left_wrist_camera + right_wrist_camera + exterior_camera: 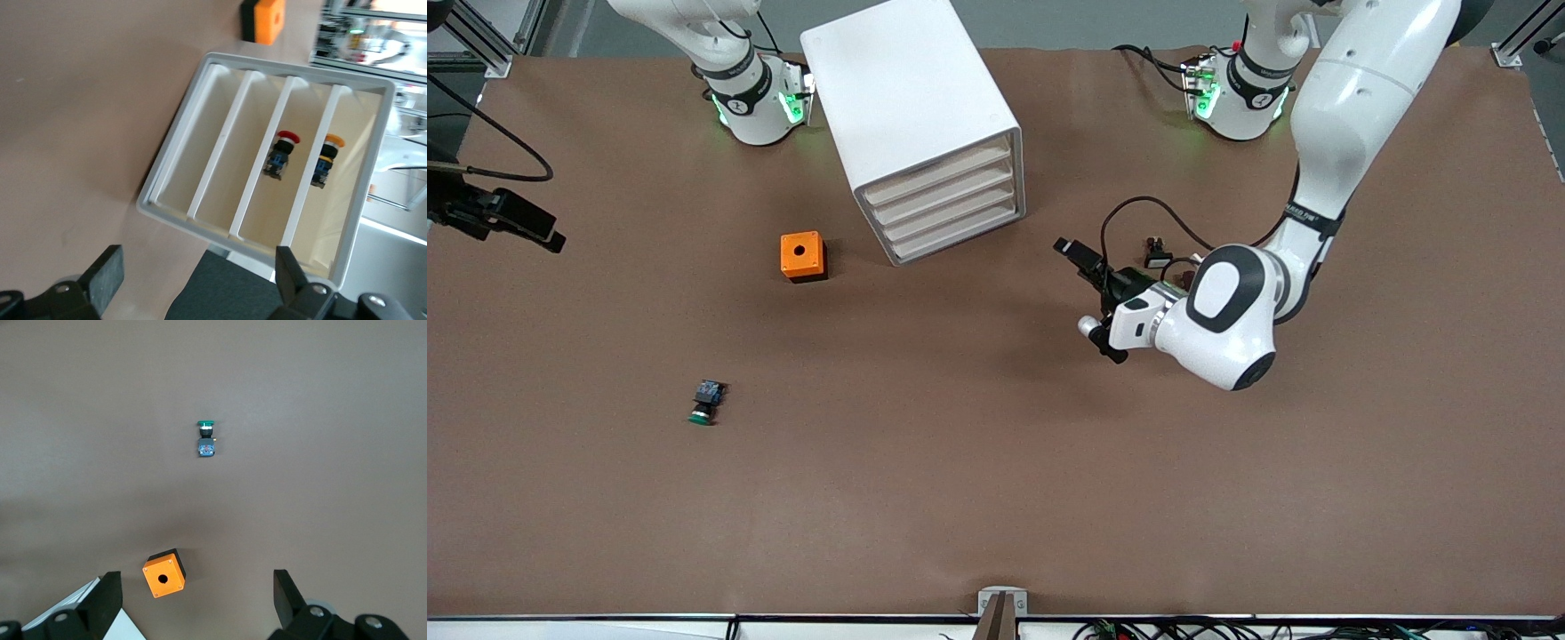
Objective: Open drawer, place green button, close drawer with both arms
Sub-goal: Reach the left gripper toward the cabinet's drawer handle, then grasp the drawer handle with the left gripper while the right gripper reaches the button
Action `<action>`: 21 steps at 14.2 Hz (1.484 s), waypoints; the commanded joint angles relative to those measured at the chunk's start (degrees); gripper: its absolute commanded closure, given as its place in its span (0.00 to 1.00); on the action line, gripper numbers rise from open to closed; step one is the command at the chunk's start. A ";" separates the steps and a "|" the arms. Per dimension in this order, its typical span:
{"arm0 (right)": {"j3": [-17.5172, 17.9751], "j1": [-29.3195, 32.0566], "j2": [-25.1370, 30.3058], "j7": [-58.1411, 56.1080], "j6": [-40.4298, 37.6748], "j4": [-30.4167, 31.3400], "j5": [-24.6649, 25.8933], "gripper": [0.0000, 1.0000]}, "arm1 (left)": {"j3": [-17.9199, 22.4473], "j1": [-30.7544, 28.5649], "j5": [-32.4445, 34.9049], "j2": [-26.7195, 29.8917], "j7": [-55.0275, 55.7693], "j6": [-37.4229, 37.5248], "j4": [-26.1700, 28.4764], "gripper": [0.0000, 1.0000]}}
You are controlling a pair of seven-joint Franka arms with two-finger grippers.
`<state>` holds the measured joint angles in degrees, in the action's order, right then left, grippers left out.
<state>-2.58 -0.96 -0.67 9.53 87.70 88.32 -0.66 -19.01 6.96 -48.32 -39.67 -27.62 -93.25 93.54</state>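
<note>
Cabinet: the white cabinet (911, 107) stands near the robots' end of the table, between the two arm bases. Its front faces the left arm's side.
Drawer: the lowest drawer (960, 235) looks pushed in, level with the three above it. So it is not open yet.
Button: the little green button (705, 403) lies on the brown table (996, 498), nearer the front camera than the orange box (802, 256) and well apart from the cabinet. Nothing is holding it.
Left gripper: the left gripper (1089, 298) hangs low in front of the drawers, a little way off. Its fingers are spread wide and hold nothing.
Right gripper: the right gripper (193, 600) is up high over the table, looking down on the orange box and the button. Its fingers are wide apart and empty too. This arm is moving.
Done: nothing that shows so far.
Left to do: pull the lowest drawer out, pick up the button, put it in, push the drawer shut.
</note>
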 commanded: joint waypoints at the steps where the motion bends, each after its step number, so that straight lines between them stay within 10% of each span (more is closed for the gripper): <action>1: 0.21 0.25 -2.84 0.58 -0.69 -1.58 1.19 0.00 | -0.68 1.56 -5.72 -0.40 -6.37 -2.28 2.78 0.00; 13: 0.30 3.42 -11.98 0.75 2.65 -1.66 -0.57 0.00 | -0.68 13.60 -28.49 -10.34 -25.28 -9.66 6.65 0.00; 21: 0.47 -1.33 -15.67 4.97 11.75 5.70 0.48 0.00 | -0.59 16.16 -31.93 -12.62 -26.95 -10.46 6.30 0.00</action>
<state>-2.18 -1.68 -15.98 12.81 95.03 90.54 -0.52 -19.47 22.83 -78.67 -51.41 -52.67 -103.28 100.30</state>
